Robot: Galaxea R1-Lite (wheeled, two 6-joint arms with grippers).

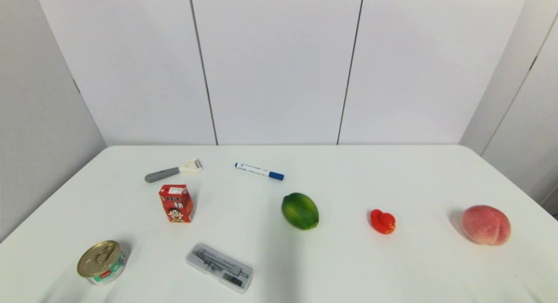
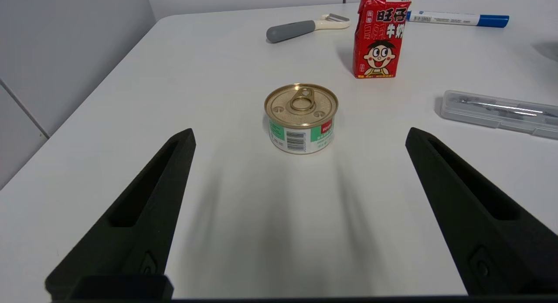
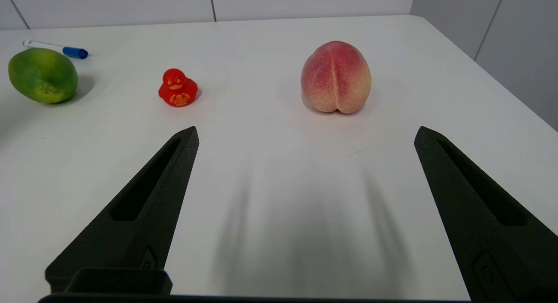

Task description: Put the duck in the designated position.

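The duck point(image 1: 382, 221), a tiny glossy red toy with an orange beak, sits on the white table point(image 1: 340, 172) between a green fruit point(image 1: 300, 211) and a pink peach point(image 1: 485, 225). In the right wrist view the duck point(image 3: 177, 88) stands upright facing the camera, ahead of my right gripper point(image 3: 305, 135), which is open and empty, well short of it. My left gripper point(image 2: 300, 137) is also open with nothing in it, hovering near the table's front left before a small tin can point(image 2: 301, 118). Neither arm shows in the head view.
A red drink carton point(image 1: 176, 203), a grey-handled peeler point(image 1: 173, 171) and a blue marker point(image 1: 259, 171) lie toward the back left. A tin can point(image 1: 101, 262) and a clear plastic case point(image 1: 219, 267) sit near the front edge.
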